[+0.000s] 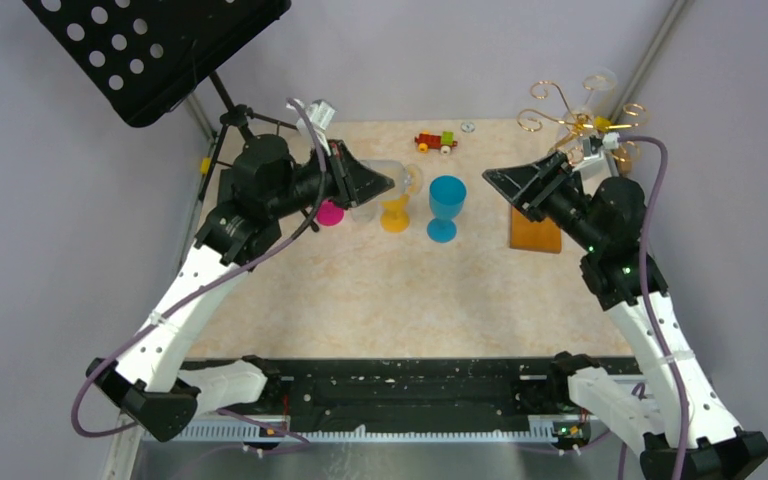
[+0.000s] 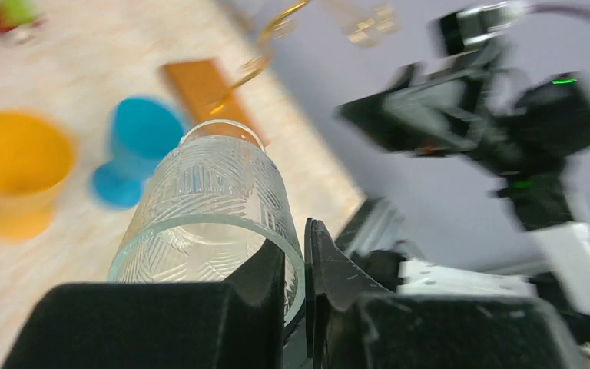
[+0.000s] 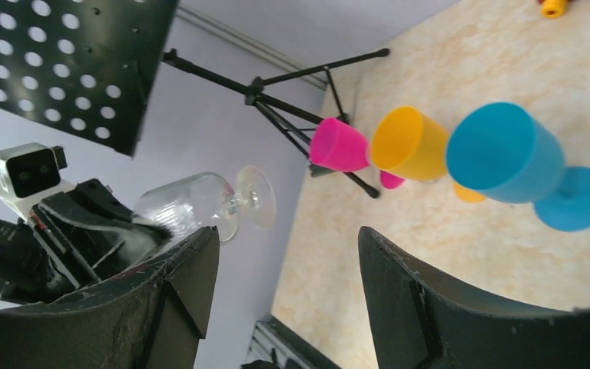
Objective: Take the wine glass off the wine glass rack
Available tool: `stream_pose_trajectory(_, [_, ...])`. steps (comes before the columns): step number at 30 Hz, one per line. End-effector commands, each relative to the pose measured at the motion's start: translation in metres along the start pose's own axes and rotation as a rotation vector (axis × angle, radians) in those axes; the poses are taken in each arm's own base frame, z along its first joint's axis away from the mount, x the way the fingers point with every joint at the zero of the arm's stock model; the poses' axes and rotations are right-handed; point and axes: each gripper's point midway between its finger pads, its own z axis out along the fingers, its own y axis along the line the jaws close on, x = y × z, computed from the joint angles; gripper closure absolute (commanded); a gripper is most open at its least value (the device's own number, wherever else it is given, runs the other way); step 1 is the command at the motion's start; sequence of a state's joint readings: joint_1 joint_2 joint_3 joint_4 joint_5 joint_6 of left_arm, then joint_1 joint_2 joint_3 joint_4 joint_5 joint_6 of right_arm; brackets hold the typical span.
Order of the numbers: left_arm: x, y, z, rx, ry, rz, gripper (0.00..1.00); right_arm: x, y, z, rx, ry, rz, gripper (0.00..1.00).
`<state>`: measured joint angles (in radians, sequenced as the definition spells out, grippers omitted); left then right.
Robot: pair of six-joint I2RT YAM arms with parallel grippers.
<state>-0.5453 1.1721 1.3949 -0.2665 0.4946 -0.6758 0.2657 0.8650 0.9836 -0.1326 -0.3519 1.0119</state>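
Note:
My left gripper (image 1: pixel 388 184) is shut on the rim of a clear patterned wine glass (image 2: pixel 207 204), one finger (image 2: pixel 265 277) inside the bowl and one outside. It holds the glass sideways above the table, away from the rack. The right wrist view shows the glass (image 3: pixel 196 204) lying level with its foot pointing right. The wine glass rack (image 1: pixel 575 118) of gold wire stands at the far right on its orange-brown wooden base (image 1: pixel 535 234); another clear glass (image 1: pixel 600 82) seems to hang on it. My right gripper (image 1: pixel 500 184) is open and empty beside the rack base, pointing left.
A pink cup (image 1: pixel 330 213), an orange cup (image 1: pixel 397 213) and a blue goblet (image 1: pixel 446 206) stand mid-table under and beside the left gripper. A toy train (image 1: pixel 436 142) lies at the back. A black music stand (image 1: pixel 150 45) on a tripod stands at the far left.

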Motion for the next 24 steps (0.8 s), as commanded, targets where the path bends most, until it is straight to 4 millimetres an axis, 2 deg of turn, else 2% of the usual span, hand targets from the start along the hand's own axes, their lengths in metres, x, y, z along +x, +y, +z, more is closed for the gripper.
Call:
stream_pose_trajectory(1, [0.035, 0.080, -0.039, -0.399, 0.146, 0.177, 1.00, -0.009, 0.000, -0.022, 0.050, -0.057, -0.151, 0.33])
stream_pose_trajectory(5, [0.078, 0.125, -0.058, -0.570, 0.298, 0.154, 1.00, -0.010, -0.004, -0.030, 0.082, -0.066, -0.188, 0.32])
stream_pose_trajectory(10, [0.128, 0.182, -0.075, -0.784, 0.453, 0.090, 1.00, -0.006, -0.011, -0.032, 0.107, -0.052, -0.207, 0.32])
stream_pose_trajectory(11, [0.130, 0.197, -0.080, -0.863, 0.448, 0.085, 1.00, -0.006, -0.013, -0.032, 0.111, -0.049, -0.206, 0.32])
stream_pose_trajectory(15, [0.148, 0.233, -0.085, -1.008, 0.502, 0.075, 1.00, -0.002, -0.017, -0.031, 0.119, -0.033, -0.201, 0.32])
stream_pose_trajectory(19, [0.156, 0.256, -0.077, -1.059, 0.532, 0.068, 1.00, -0.001, -0.019, -0.033, 0.130, -0.028, -0.205, 0.32])
stream_pose_trajectory(24, [0.156, 0.283, -0.076, -1.118, 0.536, 0.040, 1.00, -0.001, -0.020, -0.039, 0.144, -0.030, -0.220, 0.32])
